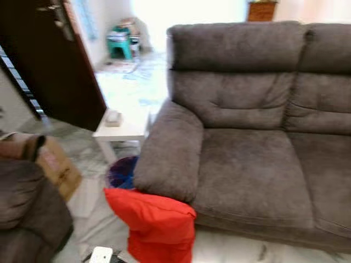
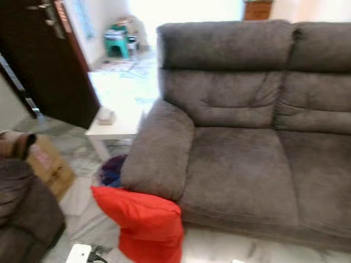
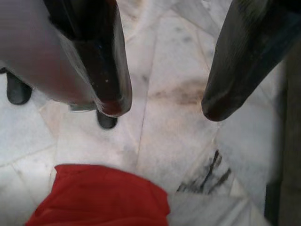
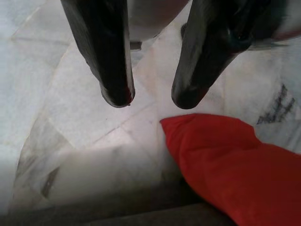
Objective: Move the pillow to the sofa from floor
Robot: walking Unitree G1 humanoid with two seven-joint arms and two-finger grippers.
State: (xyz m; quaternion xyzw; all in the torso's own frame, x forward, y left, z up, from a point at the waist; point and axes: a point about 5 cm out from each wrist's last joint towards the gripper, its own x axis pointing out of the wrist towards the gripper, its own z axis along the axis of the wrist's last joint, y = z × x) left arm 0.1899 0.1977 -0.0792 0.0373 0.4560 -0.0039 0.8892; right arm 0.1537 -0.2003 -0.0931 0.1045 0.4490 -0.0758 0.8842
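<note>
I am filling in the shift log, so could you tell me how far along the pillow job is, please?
Nothing looks done yet: the red pillow is on the marble floor, leaning against the front of the grey sofa below its armrest. In hand: the left pincer and the right pincer hang open above the floor beside the pillow, holding nothing. Left: grasp the pillow, lift it and set it on the seat.

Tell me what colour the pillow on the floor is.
The pillow is bright red, leaning against the grey-brown sofa; the left eye view shows it best.
</note>
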